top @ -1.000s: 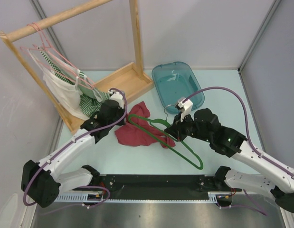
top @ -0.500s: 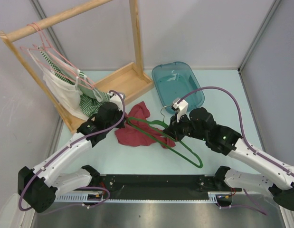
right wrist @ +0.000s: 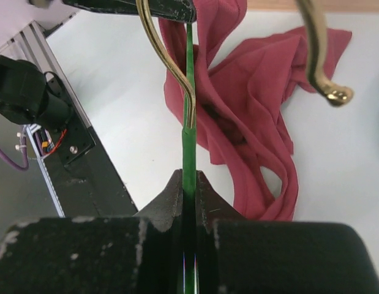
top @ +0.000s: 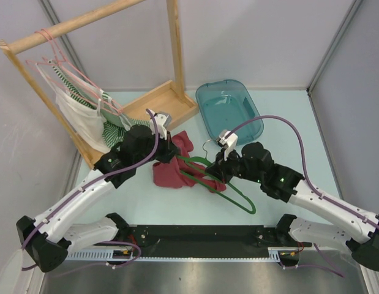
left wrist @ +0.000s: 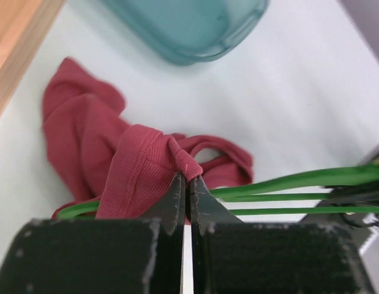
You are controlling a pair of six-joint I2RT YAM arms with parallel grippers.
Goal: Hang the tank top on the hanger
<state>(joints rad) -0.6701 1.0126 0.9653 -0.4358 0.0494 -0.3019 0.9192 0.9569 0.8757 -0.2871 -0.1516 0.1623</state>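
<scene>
The dark red tank top [top: 172, 173] lies crumpled on the table between the arms. My left gripper [top: 171, 150] is shut on a raised fold of its ribbed edge [left wrist: 149, 162], the fingertips [left wrist: 188, 179] pinched together. The thin green hanger [top: 241, 199] passes over the tank top, its metal hook [top: 207, 144] pointing toward the back. My right gripper [top: 216, 168] is shut on the hanger's green bar [right wrist: 189, 144] just below the hook [right wrist: 171, 55]. In the right wrist view the tank top [right wrist: 256, 104] spreads under and behind the hanger. Three green bars [left wrist: 299, 180] run to the right in the left wrist view.
A teal plastic bin [top: 229, 110] lies behind the right gripper. A wooden garment rack [top: 161, 104] stands at the back left with pale pink hangers carrying a white garment [top: 79, 119] and a striped one [top: 112, 130]. A black rail [top: 201, 236] runs along the near edge.
My left gripper has moved right over the tank top and pulled a fold of it up. My right gripper has stayed nearly in place, holding the hanger over the fabric.
</scene>
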